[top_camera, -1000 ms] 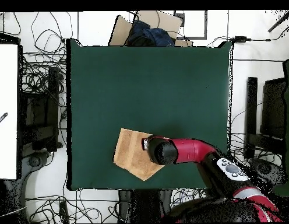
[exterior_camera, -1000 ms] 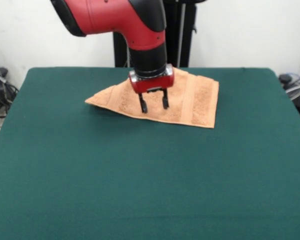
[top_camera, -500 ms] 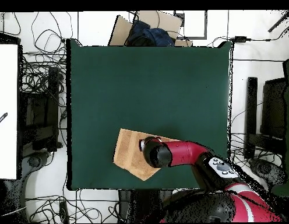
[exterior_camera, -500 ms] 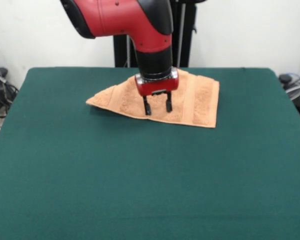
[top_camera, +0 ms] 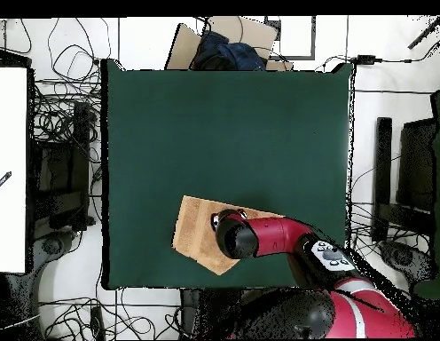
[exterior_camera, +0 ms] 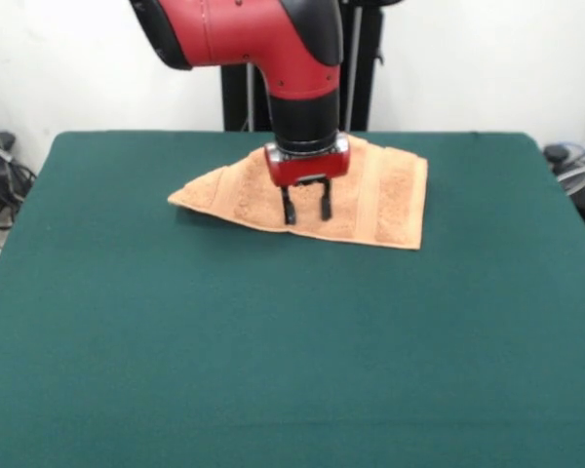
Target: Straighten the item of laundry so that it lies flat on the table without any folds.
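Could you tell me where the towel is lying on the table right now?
In the front view the towel lies at the far middle of the table, folded, directly under the open gripper.

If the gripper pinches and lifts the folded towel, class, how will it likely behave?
The towel would probably droop, since it lies in soft folds. Its terry surface suggests it would drag on the table rather than slide. It looks light; the open gripper should lift it easily.

A plain white wall [exterior_camera: 487, 58] stands behind. Tangled black cables [top_camera: 59, 115] cover the pale floor [top_camera: 144, 35], beside a cardboard box [top_camera: 237, 31].
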Motion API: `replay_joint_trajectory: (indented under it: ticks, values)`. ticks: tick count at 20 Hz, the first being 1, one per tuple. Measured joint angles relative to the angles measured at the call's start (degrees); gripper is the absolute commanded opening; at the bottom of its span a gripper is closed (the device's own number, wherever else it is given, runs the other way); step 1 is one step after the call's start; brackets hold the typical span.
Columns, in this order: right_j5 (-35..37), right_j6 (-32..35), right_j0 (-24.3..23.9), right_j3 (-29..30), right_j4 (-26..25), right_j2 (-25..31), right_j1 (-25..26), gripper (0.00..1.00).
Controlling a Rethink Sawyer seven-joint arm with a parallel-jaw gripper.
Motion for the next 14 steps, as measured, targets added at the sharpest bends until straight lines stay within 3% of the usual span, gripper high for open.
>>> replay_joint_trajectory:
  ticks: [14]
  values:
    - [-1.65, 0.00, 0.66, 0.05, 0.00, -1.35, 0.01, 0.00]
